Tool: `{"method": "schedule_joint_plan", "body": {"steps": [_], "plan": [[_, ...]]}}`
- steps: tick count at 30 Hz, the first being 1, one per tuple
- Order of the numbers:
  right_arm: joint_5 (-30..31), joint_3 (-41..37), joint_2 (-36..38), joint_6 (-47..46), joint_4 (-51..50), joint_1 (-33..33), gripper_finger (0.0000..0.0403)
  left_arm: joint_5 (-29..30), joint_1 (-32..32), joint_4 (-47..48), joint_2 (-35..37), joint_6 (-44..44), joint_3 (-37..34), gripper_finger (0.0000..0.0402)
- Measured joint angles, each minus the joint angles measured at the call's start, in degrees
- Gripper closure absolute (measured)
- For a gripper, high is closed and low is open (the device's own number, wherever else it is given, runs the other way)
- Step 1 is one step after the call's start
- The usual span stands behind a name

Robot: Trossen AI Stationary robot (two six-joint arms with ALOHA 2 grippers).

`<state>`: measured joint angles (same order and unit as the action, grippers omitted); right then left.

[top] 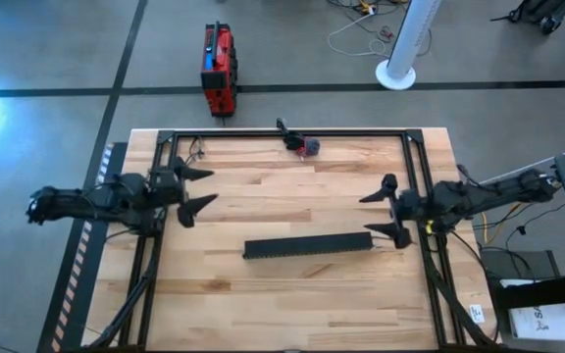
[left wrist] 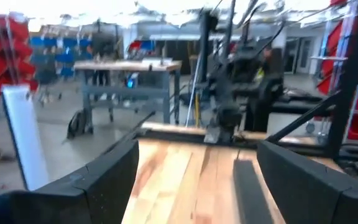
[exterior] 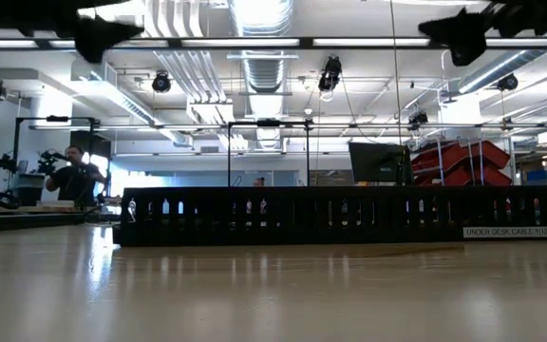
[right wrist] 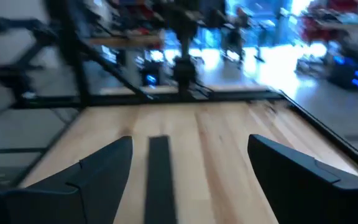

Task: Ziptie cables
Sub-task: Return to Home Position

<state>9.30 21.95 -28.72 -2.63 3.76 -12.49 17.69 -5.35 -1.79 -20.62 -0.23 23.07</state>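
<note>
High view: the closed black duct (top: 307,245) lies on the surface (top: 263,304). No cables show inside it. Beyond its ends hang the left gripper (top: 208,186) and right gripper (top: 366,215), fingers wide, empty. Retreat should lift clear of the duct.

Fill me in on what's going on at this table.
Nothing is being handled at this moment. A long black cable duct lies on the wooden table, in the middle. The left end effector and the right end effector hover on either side of it, raised above the tabletop, both open and empty. Loose cables are in view on the floor.
</note>
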Motion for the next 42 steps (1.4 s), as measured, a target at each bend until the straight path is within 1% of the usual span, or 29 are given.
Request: {"method": "schedule_joint_plan", "body": {"steps": [4,6,8,14,16,18,23,27,29,35,42], "plan": [[-5.0,-3.9,6.4,2.3,2.9,0.0,0.0092,-1.8,5.6,-0.3,0.8,-3.6,-4.9,0.009],[-5.3,-6.4,10.2,2.6,3.8,0.0,0.0093,-1.8,7.4,-1.6,1.8,-4.5,-8.0,0.009],[-5.3,-9.4,13.7,2.7,5.3,0.0,0.0096,-1.9,8.1,-4.3,3.3,-5.2,-11.5,0.009],[-5.2,-18.7,24.9,2.7,7.8,0.0,0.0103,-5.3,8.1,-12.4,9.1,-5.5,-22.0,0.009],[-5.2,-21.2,28.5,2.8,8.0,0.0,0.0105,-5.2,8.1,-9.5,11.1,-5.5,-22.4,0.009],[-4.9,-21.2,28.4,2.3,6.9,0.0,0.0105,-5.0,8.1,-6.1,12.6,-5.5,-22.4,0.009],[-4.8,-21.2,26.6,2.8,6.1,0.0,0.0095,-4.9,8.1,-4.3,15.8,-3.5,-22.5,0.009],[-4.8,-21.3,25.7,2.1,5.1,0.0,0.0092,-4.8,8.1,-2.1,17.0,-2.8,-22.5,0.009],[-4.8,-21.3,25.2,1.4,2.6,0.0,0.0093,-4.8,8.1,-1.3,17.0,-3.1,-22.5,0.009],[-4.8,-21.3,24.0,1.2,2.5,0.0,0.01,-4.8,8.1,-1.2,16.5,-4.3,-22.5,0.009],[-4.8,-21.3,23.1,1.2,2.7,0.0,0.0108,-4.8,8.0,-1.3,14.3,-4.6,-22.5,0.009]]}}
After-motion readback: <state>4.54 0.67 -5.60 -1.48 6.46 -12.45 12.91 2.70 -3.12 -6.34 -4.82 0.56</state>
